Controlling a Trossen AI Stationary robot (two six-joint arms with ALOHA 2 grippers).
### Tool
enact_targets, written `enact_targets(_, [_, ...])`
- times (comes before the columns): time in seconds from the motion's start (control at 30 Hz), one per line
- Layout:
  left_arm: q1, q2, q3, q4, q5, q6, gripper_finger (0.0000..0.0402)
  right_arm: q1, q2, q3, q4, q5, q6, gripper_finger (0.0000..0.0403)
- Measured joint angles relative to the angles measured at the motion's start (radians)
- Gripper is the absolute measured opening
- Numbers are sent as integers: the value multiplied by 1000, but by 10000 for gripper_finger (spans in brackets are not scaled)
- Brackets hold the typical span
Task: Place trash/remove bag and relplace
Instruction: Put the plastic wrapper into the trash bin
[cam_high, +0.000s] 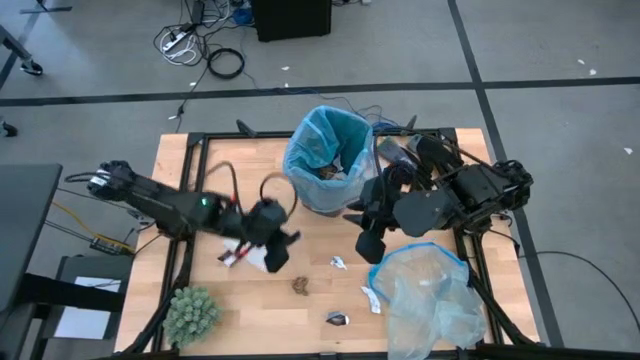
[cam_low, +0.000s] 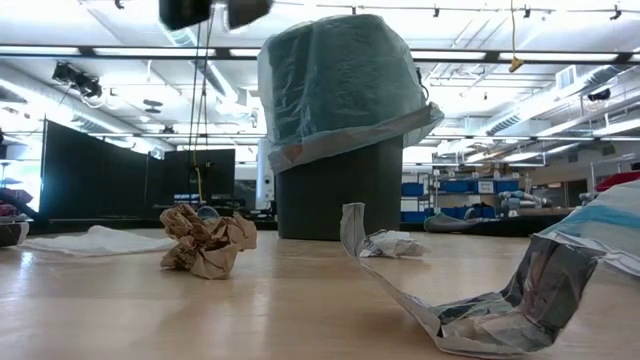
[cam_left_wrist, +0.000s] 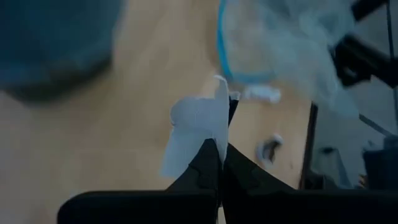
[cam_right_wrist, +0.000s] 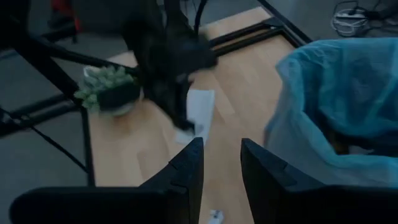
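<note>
Clearing trash: left claw (cam_left_wrist: 219, 149) clenched on white paper (cam_left_wrist: 193, 127); right claw (cam_right_wrist: 219, 155) released, empty. Scraps remain on table (cam_high: 200, 170), bag (cam_high: 325, 135) swap pending.

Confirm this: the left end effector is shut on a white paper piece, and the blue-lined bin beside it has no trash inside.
Not quite. The left end effector is shut on the white paper piece, but the bin is not empty: the high view shows scraps lying inside its blue bag.
</note>
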Motion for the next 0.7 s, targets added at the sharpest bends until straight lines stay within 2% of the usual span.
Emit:
enact_targets(0.17, [129,-1,135,-19,28,186,5,-5,-7,0,-100,16,-1,93])
enact_targets(0.33, [271,5,209,-19,72,299,5,-5,-8,0,-175,17,-11,92])
enact_targets(0.7, [494,73,231,76,193,327,5,-59,-65,0,-253,45,-142,91])
